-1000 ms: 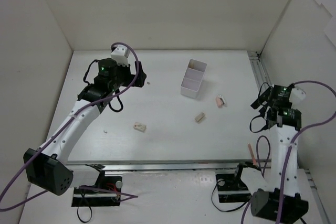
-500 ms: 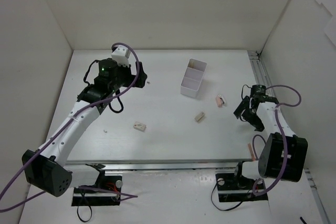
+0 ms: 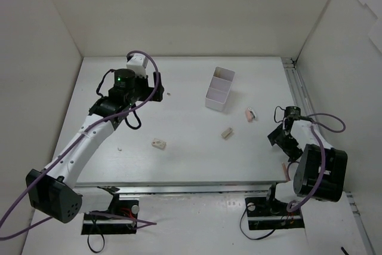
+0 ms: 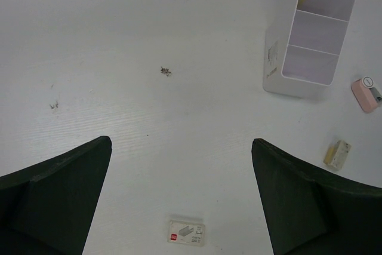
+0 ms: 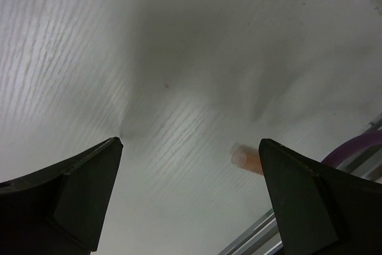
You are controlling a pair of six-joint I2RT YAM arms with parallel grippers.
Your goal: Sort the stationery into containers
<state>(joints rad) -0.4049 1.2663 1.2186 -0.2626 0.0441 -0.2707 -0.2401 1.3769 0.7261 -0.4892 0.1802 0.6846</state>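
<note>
right arm had folded down within the last second: from standing tall at the right edge it dropped low over the table (image 3: 191, 162) near the front right corner, and the right gripper (image 5: 189, 142) sat close above the surface. jaws spread as wide as they go, nothing between them, only bare white table. orange pen (image 5: 246, 159) lay just inside the right finger in the wrist view, its end poking in from the table's near edge; not touched. this read as an approach on that pen, though the gripper was not centred over it and would likely need to shift toward the edge before closing. pen sat at the lip by the rail, so a nudge could roll it off; my guess only. left gripper (image 4: 181, 144) had hardly moved, hanging high over the far left of the table, jaws likewise fully apart and empty. white box (image 3: 219, 89) stood mid-table toward the back, three compartments open upward; a faint yellowish trace in the far one, could not tell what. loose on the table: pink piece (image 3: 250, 114) just right of the box, beige block (image 3: 227, 133) nearer the front, labelled packet (image 3: 158, 144) left of centre. sorting appeared barely begun.
</note>
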